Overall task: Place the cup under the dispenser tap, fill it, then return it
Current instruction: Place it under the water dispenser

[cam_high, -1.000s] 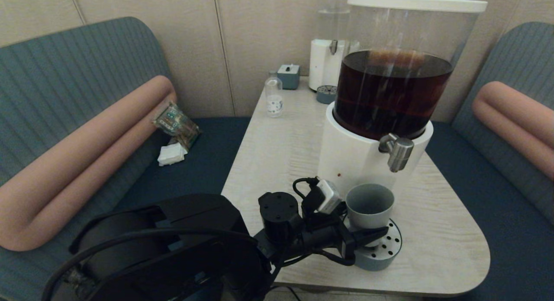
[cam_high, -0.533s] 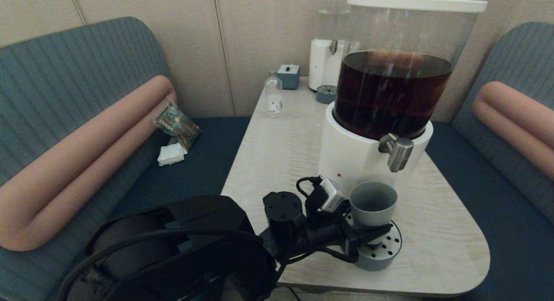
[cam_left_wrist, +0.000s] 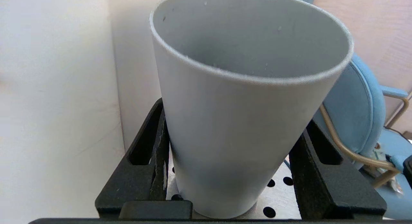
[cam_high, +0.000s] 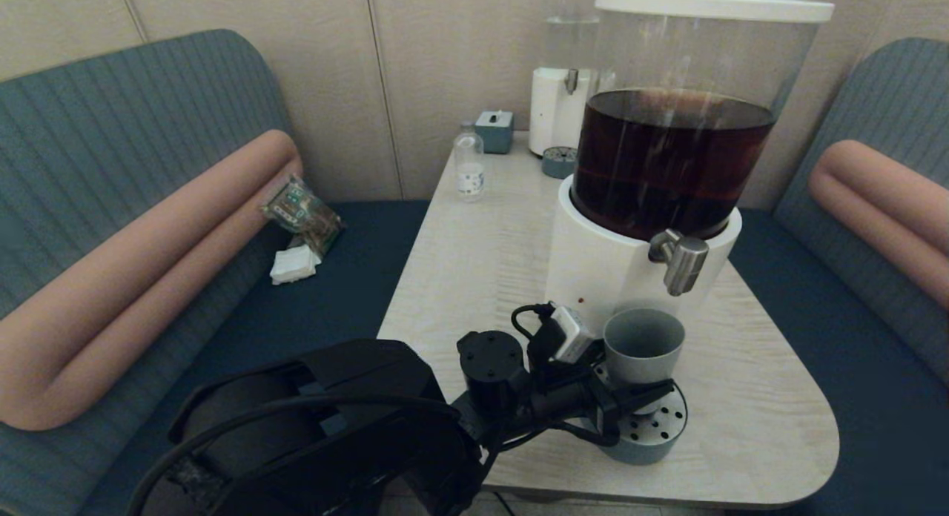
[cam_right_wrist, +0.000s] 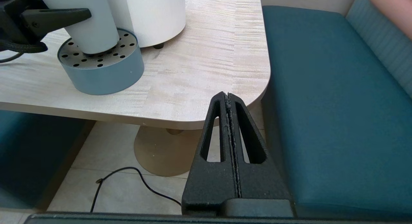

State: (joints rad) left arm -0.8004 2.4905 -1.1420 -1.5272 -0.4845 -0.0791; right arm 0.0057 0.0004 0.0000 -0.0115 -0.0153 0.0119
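Note:
The grey-blue cup [cam_high: 643, 345] stands upright and empty on the round perforated drip tray [cam_high: 656, 427], just in front of the large dispenser's white base [cam_high: 608, 271]. Its rim sits below the steel tap [cam_high: 682, 262] and slightly to its left. My left gripper [cam_high: 643, 375] is shut on the cup, with one black finger [cam_left_wrist: 151, 146] on each side of the cup [cam_left_wrist: 231, 127] low on its wall. In the right wrist view the cup [cam_right_wrist: 93, 31] rests on the drip tray [cam_right_wrist: 103, 72]. My right gripper [cam_right_wrist: 228, 97] is shut and empty, low beside the table's front right corner.
A smaller clear-liquid dispenser [cam_high: 563, 93], its little tray [cam_high: 558, 161], a small bottle [cam_high: 468, 167] and a grey box [cam_high: 494, 130] stand at the table's far end. Benches flank the table [cam_high: 741, 397]. A cable [cam_right_wrist: 128, 179] lies on the floor.
My left gripper has carried the cup a little to the right across the drip tray, closer under the tap. The right arm has not moved.

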